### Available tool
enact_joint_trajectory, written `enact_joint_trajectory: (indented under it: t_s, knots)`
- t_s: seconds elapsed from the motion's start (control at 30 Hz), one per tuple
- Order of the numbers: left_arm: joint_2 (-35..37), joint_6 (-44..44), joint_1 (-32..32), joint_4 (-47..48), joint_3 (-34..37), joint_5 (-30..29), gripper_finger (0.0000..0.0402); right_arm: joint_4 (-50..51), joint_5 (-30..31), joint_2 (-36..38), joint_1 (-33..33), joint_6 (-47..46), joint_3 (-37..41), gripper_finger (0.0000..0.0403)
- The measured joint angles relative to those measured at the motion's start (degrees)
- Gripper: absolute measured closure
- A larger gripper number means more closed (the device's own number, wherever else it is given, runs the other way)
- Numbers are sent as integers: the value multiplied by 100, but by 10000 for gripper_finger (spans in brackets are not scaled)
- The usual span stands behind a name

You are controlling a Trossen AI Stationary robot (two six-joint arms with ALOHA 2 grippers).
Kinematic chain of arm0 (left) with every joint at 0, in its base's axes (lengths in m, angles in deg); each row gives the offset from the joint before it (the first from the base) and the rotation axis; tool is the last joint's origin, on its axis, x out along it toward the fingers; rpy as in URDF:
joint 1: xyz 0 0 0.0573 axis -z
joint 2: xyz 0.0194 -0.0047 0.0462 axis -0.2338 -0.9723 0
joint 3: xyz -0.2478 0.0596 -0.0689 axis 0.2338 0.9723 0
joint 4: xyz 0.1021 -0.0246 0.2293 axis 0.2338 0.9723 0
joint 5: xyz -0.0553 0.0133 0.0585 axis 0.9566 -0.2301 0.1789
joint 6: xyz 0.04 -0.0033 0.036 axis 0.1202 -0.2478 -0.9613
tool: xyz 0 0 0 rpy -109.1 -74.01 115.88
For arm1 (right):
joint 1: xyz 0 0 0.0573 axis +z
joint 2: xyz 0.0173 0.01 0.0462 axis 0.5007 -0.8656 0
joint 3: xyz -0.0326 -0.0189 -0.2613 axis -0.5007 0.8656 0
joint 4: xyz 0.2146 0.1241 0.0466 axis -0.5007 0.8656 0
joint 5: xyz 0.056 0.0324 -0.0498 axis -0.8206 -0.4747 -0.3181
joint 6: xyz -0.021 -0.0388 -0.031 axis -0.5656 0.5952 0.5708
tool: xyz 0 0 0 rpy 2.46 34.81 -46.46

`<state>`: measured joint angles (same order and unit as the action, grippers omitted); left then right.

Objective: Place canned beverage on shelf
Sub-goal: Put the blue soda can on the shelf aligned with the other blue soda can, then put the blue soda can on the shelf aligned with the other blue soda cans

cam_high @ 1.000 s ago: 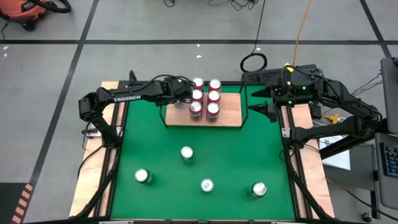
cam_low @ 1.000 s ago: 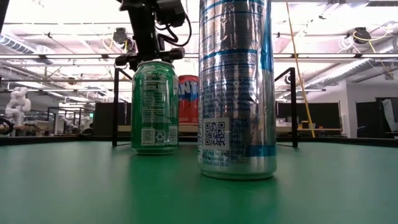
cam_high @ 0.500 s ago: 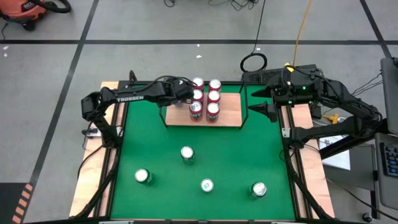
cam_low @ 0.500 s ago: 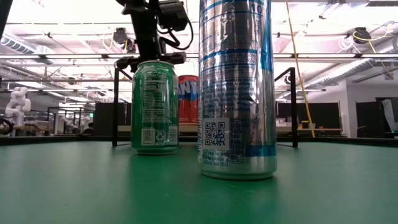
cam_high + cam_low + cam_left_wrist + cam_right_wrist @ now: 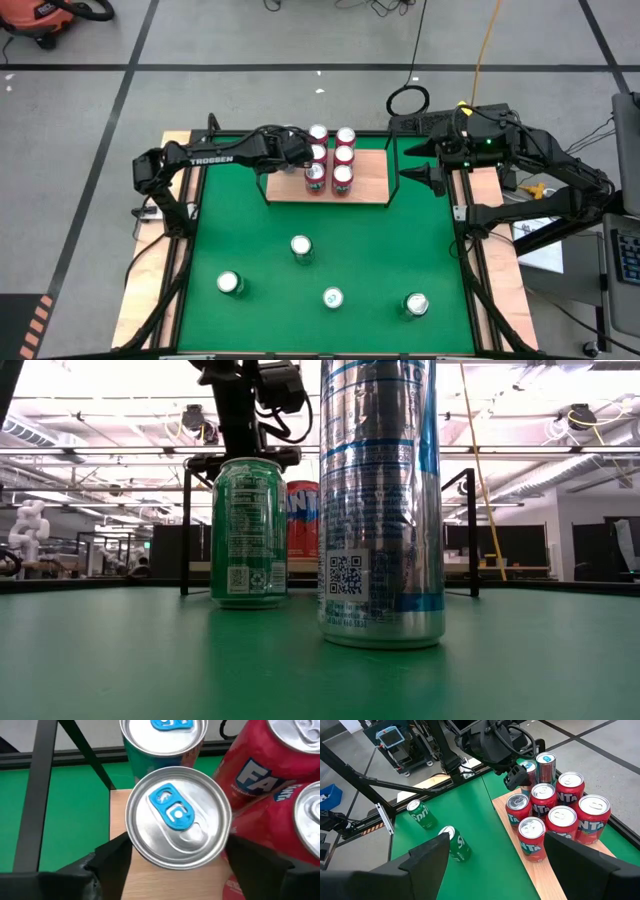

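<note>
Low view: tall silver can [image 5: 381,500] cut off at top edge, blocks most of the red Fanta can [image 5: 303,518] behind it & part of the shelf [image 5: 466,520]. Left arm [image 5: 240,405] runs out the top. Left wrist view: left end effector [image 5: 176,854] fingers cut by bottom edge; blue-tab can [image 5: 177,817] hides whether pads touch it. High view: can labels too small to read; right end effector [image 5: 412,175] fingers visibly apart.

Shelf [image 5: 368,188] at mat [image 5: 250,240] back edge, cans [image 5: 330,158] clustered on its left and middle. Four cans [image 5: 301,246] upright on mat in front, well apart.
</note>
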<state>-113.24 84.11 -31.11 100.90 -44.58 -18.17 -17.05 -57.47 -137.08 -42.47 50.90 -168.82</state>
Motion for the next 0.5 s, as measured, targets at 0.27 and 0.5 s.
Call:
enact_joint_trajectory:
  t_s: [0.27, 0.5]
  knots:
    - [319, -6, 13, 94, 0, 218, 57, 2, 0, 0, -1, -1, 0, 87]
    - [916, -80, 83, 230, 0, 411, 57, 3, 9, 0, 0, -142, 0, 87]
